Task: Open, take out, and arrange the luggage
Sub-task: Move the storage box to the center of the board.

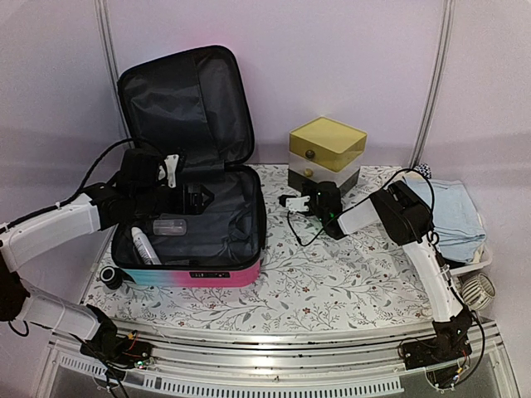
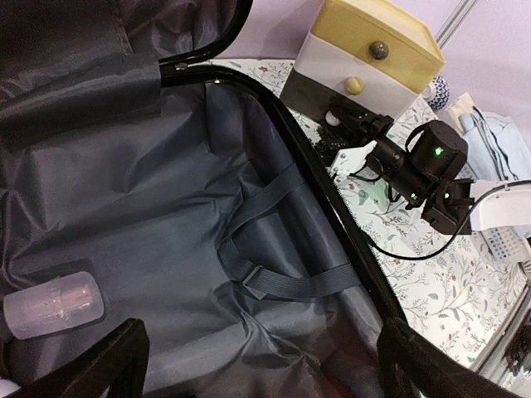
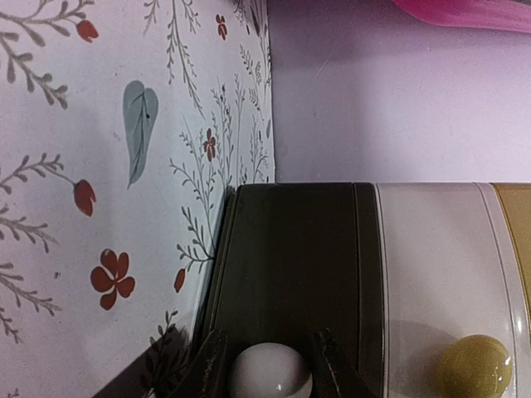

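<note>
The luggage [image 1: 216, 275] lies open on the table, its lid [image 1: 187, 104] standing upright against the back wall. Its black lining [image 2: 166, 207] with grey straps [image 2: 282, 278] fills the left wrist view. A clear bottle [image 2: 54, 305] and a white tube [image 1: 143, 246] lie inside it. My left gripper [image 1: 195, 199] hovers over the inside, jaws wide open and empty [image 2: 257, 373]. My right gripper [image 1: 292, 201] is at the drawer box's dark bottom drawer [image 3: 290, 265], its fingers closed on either side of the white knob [image 3: 270, 373].
The yellow-topped drawer box [image 1: 326, 153] stands at the back, right of the luggage. A blue cloth [image 1: 452, 211] lies on a white basket [image 1: 479, 264] at the right edge. A black round thing [image 1: 110, 276] sits by the luggage's front left corner.
</note>
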